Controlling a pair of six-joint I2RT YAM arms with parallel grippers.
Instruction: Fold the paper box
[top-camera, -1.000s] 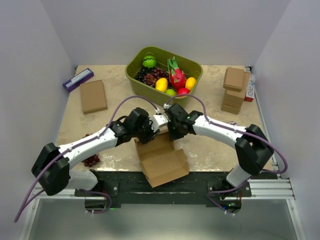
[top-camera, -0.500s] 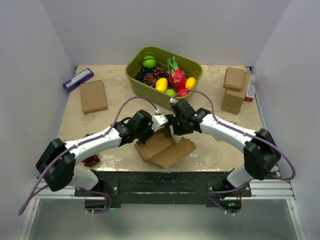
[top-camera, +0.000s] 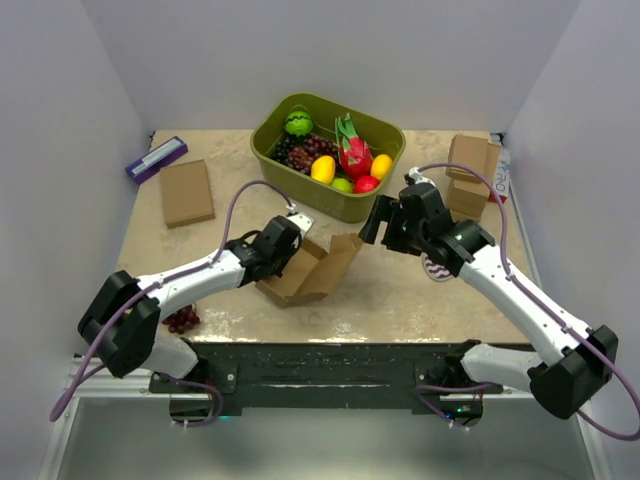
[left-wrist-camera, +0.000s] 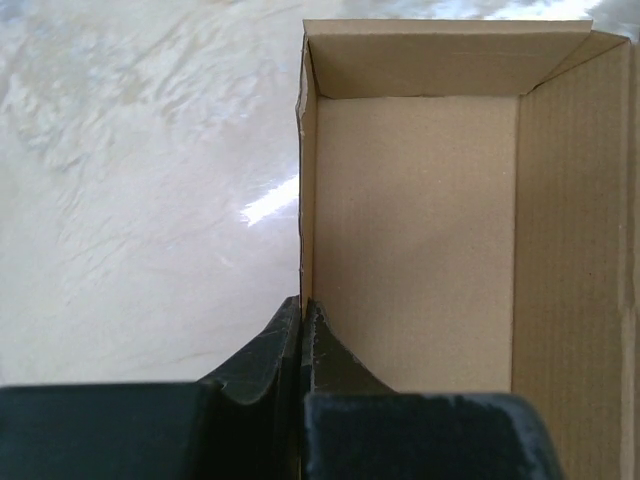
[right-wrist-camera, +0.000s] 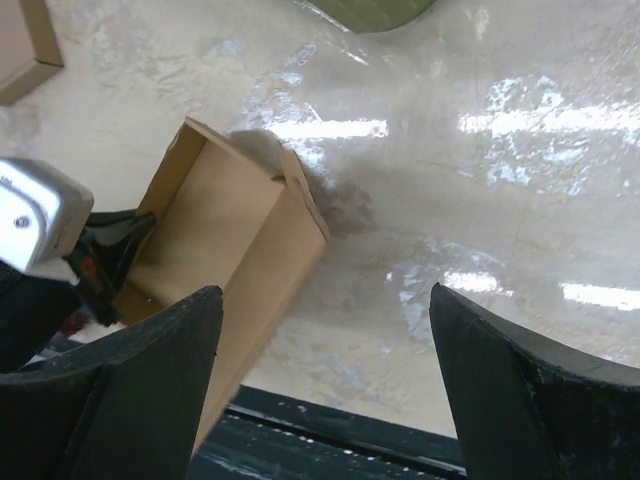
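Note:
The paper box (top-camera: 312, 270) is a brown cardboard tray with raised walls, lying tilted on the table just left of centre. My left gripper (top-camera: 292, 250) is shut on its left side wall. In the left wrist view the fingertips (left-wrist-camera: 302, 308) pinch the wall's edge and the box floor (left-wrist-camera: 415, 230) fills the right half. My right gripper (top-camera: 372, 222) hangs open to the right of the box and apart from it. The right wrist view shows the box (right-wrist-camera: 235, 235) below and left of the wide open gripper (right-wrist-camera: 325, 292), with nothing between the fingers.
A green bin (top-camera: 268, 140) of fruit stands at the back centre. A flat brown box (top-camera: 187, 192) and a purple item (top-camera: 156, 158) lie back left. Stacked small brown boxes (top-camera: 468, 180) stand back right. Grapes (top-camera: 183, 320) lie near the black front edge (top-camera: 330, 362).
The right gripper opened, let go of the box and pulled back to the right. The left gripper closed on the side wall. The box went from spread flat to a tilted tray.

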